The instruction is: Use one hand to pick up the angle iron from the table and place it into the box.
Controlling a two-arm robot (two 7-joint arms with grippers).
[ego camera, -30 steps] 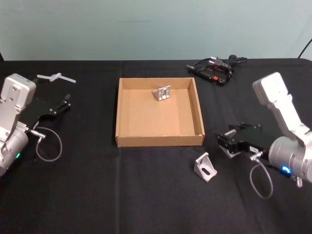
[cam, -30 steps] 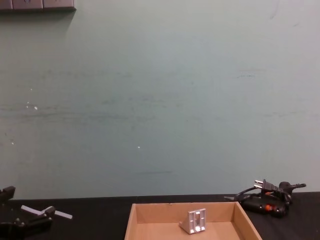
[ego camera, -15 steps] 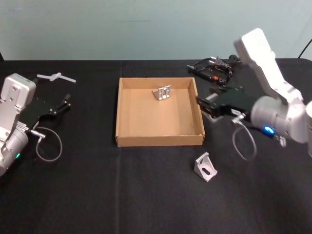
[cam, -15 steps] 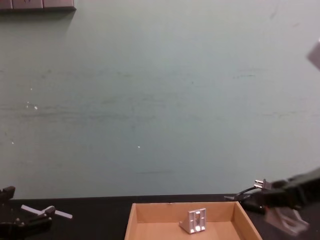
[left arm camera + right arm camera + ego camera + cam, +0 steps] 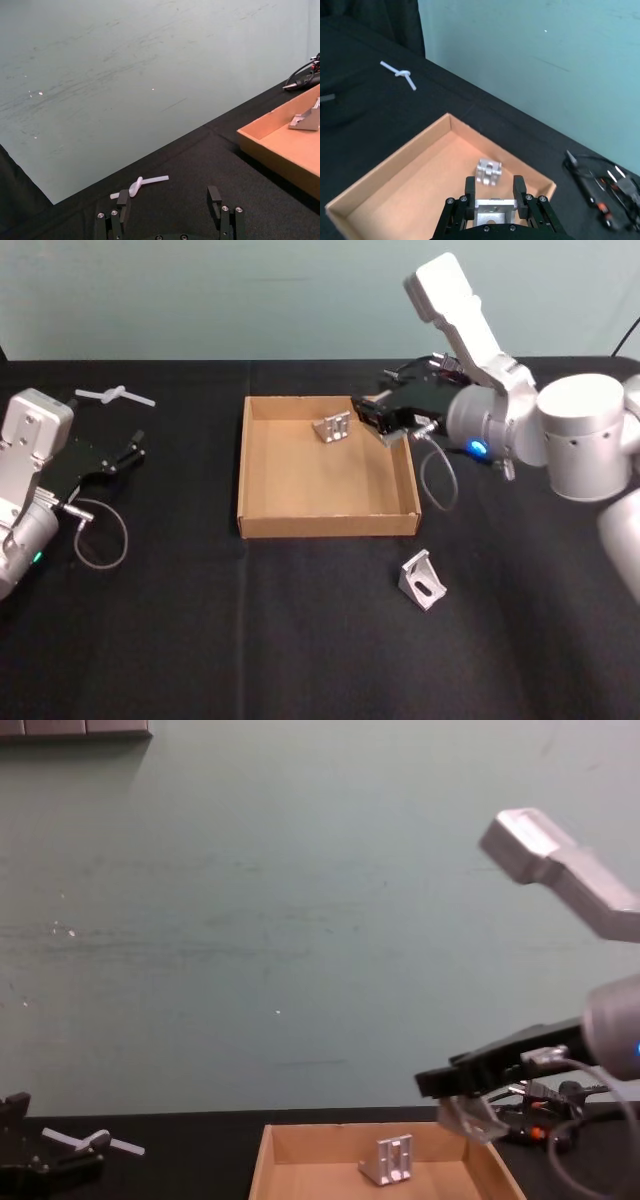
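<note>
Right end effector (image 5: 374, 420), black and toothed, grips a silver aluminium angle iron (image 5: 492, 211) above the far right corner of the shallow brown cardboard box (image 5: 300, 525). The box floor lies straight below, with another silver bracket (image 5: 333, 428) just leftward. Left end effector (image 5: 132, 452) sits parked, fingers (image 5: 214, 197) spread, at the black bench's (image 5: 200, 620) left side.

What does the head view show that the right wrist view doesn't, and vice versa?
Head, not wrist: a loose angle iron on the table in front of the box; the left gripper parked at left. Wrist, not head: a clear look at the held angle iron in the right gripper. Both: the box with a third angle iron, the corded tool.
</note>
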